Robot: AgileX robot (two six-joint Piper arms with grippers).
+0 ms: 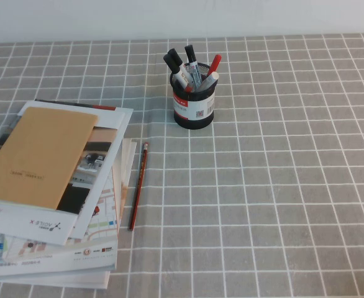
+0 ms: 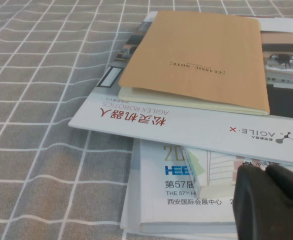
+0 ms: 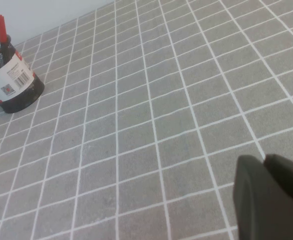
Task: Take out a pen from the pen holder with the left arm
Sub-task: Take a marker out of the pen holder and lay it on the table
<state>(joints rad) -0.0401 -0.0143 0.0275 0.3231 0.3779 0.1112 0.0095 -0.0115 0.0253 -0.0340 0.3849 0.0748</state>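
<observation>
My left claw [image 2: 264, 171], pinched shut, hovers over the booklets [image 2: 186, 125] left of the pen holder [image 1: 193, 107]; my right claw [image 3: 263, 161], also closed, hangs well apart from it.

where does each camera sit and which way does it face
High view: raised on the robot's side, angled down at the table; pen holder, pencil, booklets; no arm shows.
Left wrist view: on the left wrist, facing down at the booklets; left gripper over them, jaws shut.
Right wrist view: on the right wrist, facing across the table toward the pen holder; right gripper over the table, jaws shut.
Shared: high and left wrist views both show the tan notebook.
</observation>
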